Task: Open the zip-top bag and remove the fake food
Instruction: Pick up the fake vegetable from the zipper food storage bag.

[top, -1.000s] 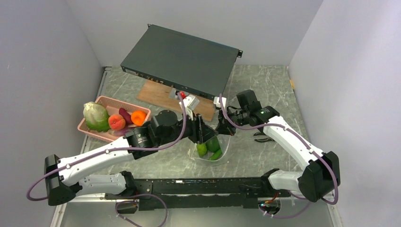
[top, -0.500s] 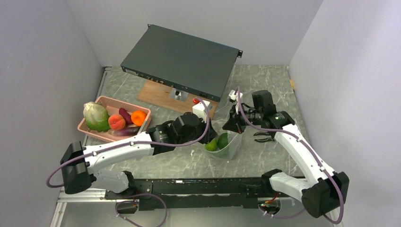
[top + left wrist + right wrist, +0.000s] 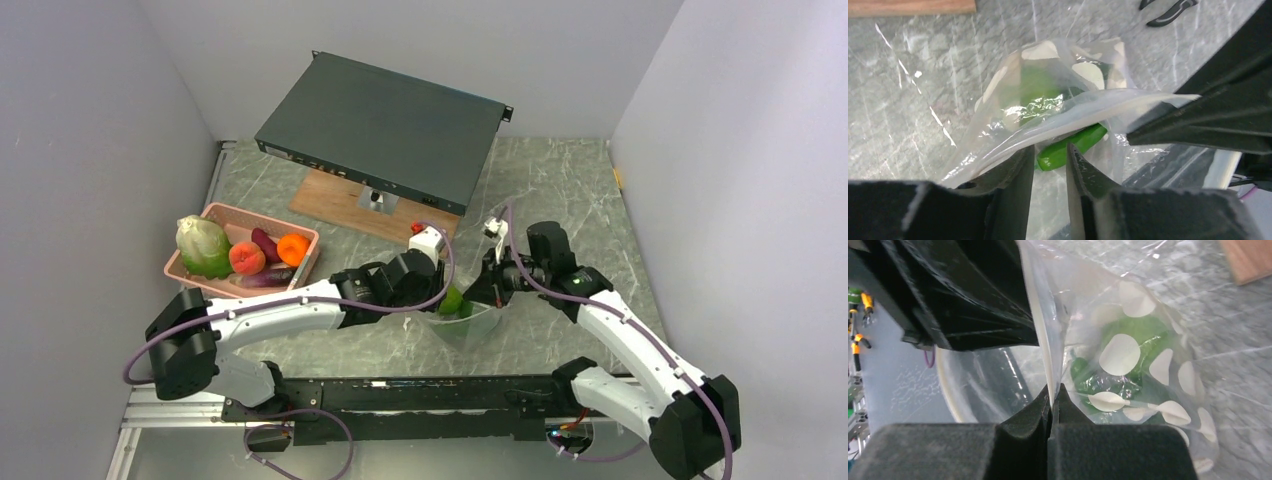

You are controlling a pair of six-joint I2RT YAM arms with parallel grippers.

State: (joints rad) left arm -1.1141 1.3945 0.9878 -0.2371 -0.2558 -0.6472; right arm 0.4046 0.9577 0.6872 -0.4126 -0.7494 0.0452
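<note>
A: Where is the zip-top bag (image 3: 470, 322) to be found?

B: It is seen at lower centre of the top view, on the grey marbled table (image 3: 560, 190), between the 2 grippers. Its clear film is printed with white round spots.

A: How is the right gripper (image 3: 1053, 394) set?

B: Its 2 fingers are pressed together on the bag's edge. The film is pinched at bottom centre of the right wrist view and runs upward from there.

A: And the left gripper (image 3: 1049, 150)?

B: Its jaws are set slightly apart, with a narrow gap. The end of an elongated bright-green piece (image 3: 1075, 145) is seen in that gap, and bag film passes behind the finger at the left of the frame. Whether the piece is clamped cannot be told.

A: What is seen inside the bag?

B: Only green fake food is made out: that piece and a second green lump (image 3: 1035, 87) above it in the frame.

A: And elsewhere?

B: At the left of the top view, well apart from the bag, a pink mesh basket (image 3: 262, 218) is filled with a pale green leafy head (image 3: 203, 247), a red-pink fruit (image 3: 246, 258), an orange ball (image 3: 293, 248), a dark purple-red piece (image 3: 265, 243) and a long dark purple one (image 3: 265, 280). A dark equipment case (image 3: 385, 120) is propped over a wooden board (image 3: 335, 200) at upper centre. Black pliers (image 3: 1168, 11) are glimpsed at the upper right of the left wrist view.
</note>
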